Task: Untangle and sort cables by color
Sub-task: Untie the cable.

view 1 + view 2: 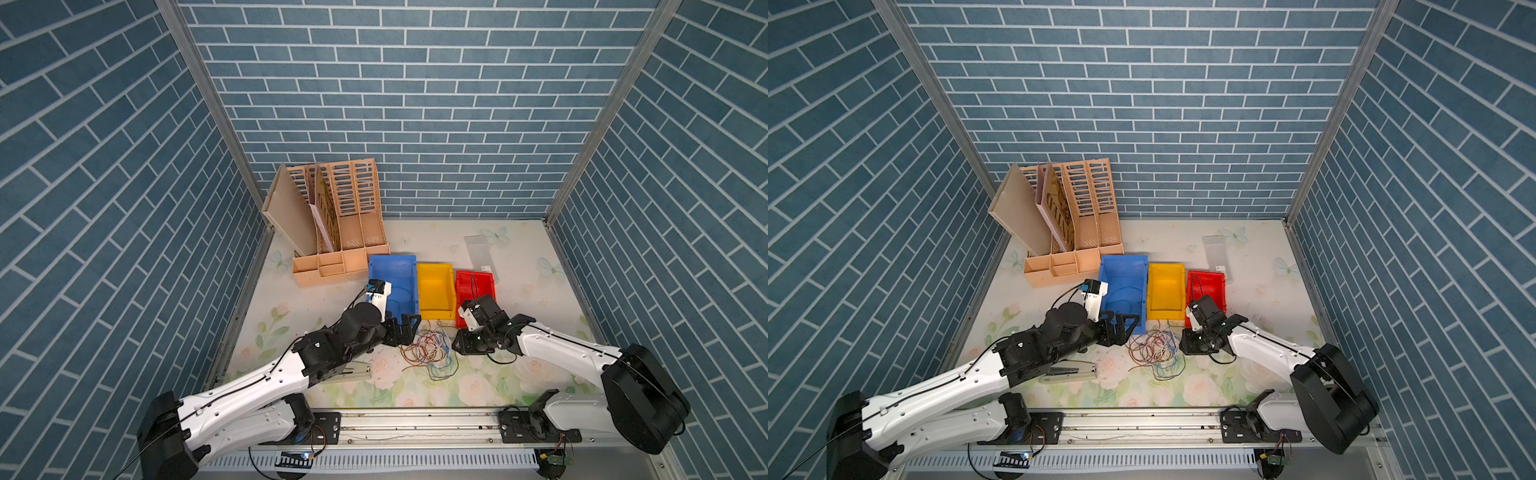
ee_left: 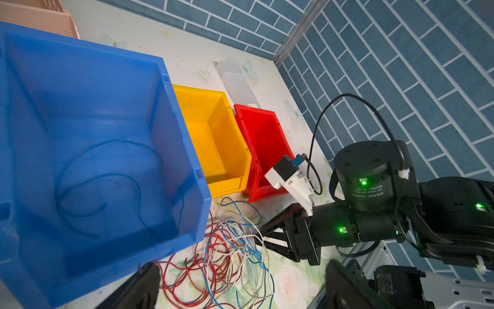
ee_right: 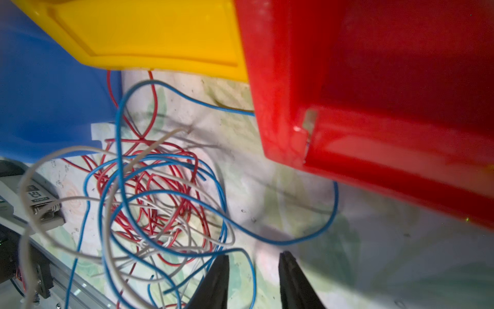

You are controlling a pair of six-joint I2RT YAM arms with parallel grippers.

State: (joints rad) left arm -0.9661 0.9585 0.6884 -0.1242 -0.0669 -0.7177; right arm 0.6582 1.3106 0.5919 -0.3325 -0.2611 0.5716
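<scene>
The right pincer (image 3: 254,255) hung low at the right edge of the tangled cables (image 3: 160,200), its jaws partly spread. A blue strand ran through the gap and nothing was pinched, which reads as lining up on that strand to draw it clear of the knot. The left pincer (image 1: 404,330) stood spread wide and empty at the near lip of the blue bin (image 1: 392,266). One blue cable (image 2: 107,176) lay coiled on that bin's floor, so the spot looked like a drop-off point. The rest of the blue, red and whitish strands lay heaped on the table (image 1: 519,257) just near of the bins. To the right of the blue bin sat the yellow bin (image 1: 434,270) and then the red bin (image 1: 473,276), a row probably set by colour within easy reach of both arms. Both of these looked empty, though the right wrist hid the red bin's near end. The right pincer's fingers were cut off by the wrist view's edge, and which strand crossed which could not be made out. A stapler (image 1: 1067,372) lay half under the left arm.
</scene>
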